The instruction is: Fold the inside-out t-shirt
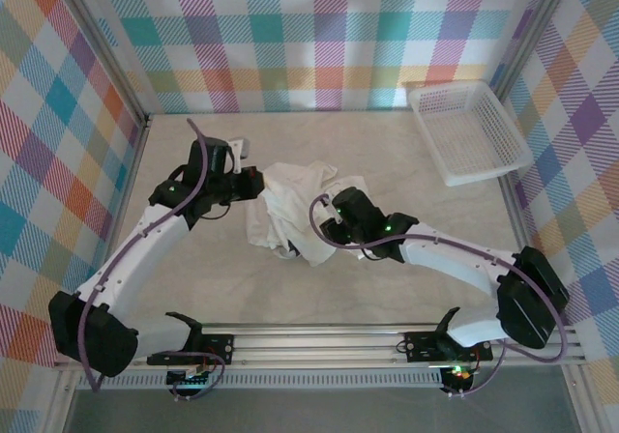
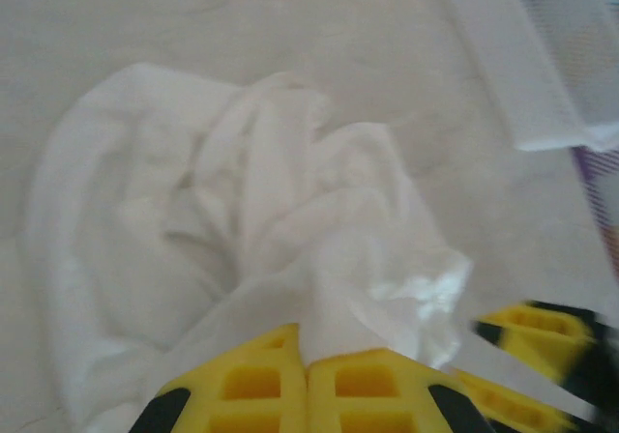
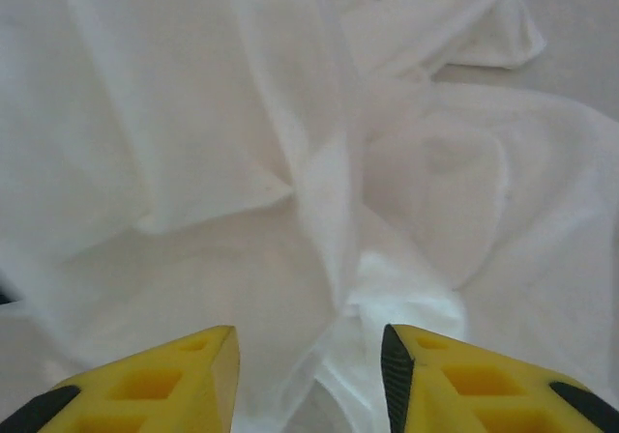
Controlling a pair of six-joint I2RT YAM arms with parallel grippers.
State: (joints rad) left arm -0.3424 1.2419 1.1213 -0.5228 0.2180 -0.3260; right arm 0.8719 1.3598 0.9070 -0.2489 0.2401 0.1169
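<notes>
T-shirt (image 1: 288, 201) is lying bunched at the middle of the table (image 1: 406, 162), thin white cloth in soft folds. Up close, the left wrist view is giving me the left gripper (image 2: 308, 360) clenching a twist of it. The right gripper (image 3: 309, 341) is hovering, yellow fingers parted over creases. The lattice basket (image 1: 469, 129) is sitting well apart, far right.

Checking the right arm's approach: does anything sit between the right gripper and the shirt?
Nothing visible does. The right gripper is open directly over the crumpled shirt. The left gripper is shut on another bunch of it; the basket sits well aside.
</notes>
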